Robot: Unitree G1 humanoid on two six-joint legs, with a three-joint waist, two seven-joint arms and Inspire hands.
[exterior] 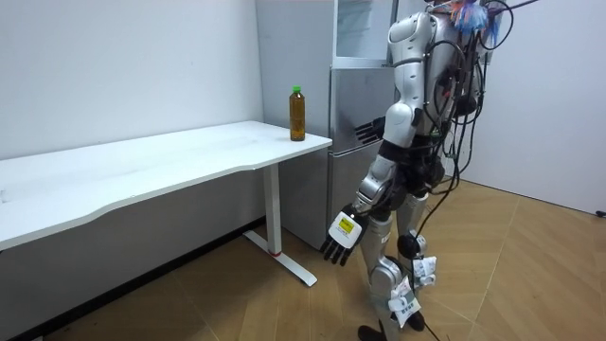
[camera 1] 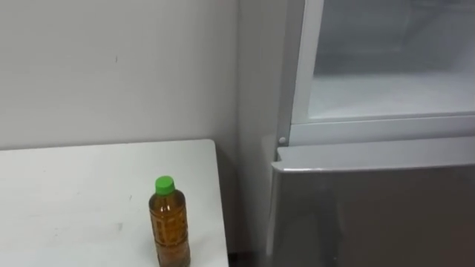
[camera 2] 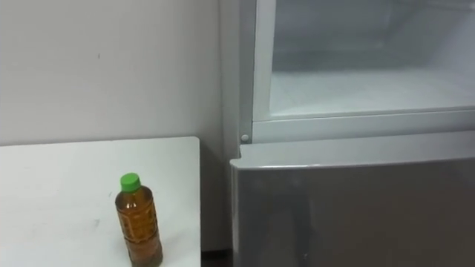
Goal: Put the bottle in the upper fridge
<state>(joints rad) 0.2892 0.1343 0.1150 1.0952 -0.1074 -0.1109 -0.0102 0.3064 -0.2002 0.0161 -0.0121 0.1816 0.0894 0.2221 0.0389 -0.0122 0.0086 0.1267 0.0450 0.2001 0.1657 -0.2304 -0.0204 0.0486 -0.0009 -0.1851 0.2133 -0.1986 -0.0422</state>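
The robot is standing in front of the fridge (exterior: pixel 346 166), just past the end of the white table (exterior: pixel 142 170). Its left hand (exterior: pixel 339 233) is hanging low beside its thigh, holding nothing, with the fingers loosely spread and pointing down. Its right hand (exterior: pixel 369 128) is reaching out in front of its body toward the fridge's grey lower door (camera 1: pixel 371 215), fingers stretched out straight.

The bottle (camera 1: pixel 169 222) is standing on the table's corner nearest the fridge. It is well above the left hand, about level with the right hand, and off to the room view's left of both, touching neither. Its long axis is running vertically, with the green cap (camera 1: pixel 164 185) pointing up.

The eye views are showing the upper compartment (camera 1: pixel 386 96) lying open with a pale shelf inside. The fridge's frame (camera 1: pixel 297 74) is rising between that compartment and the bottle. The room view is showing both hands.
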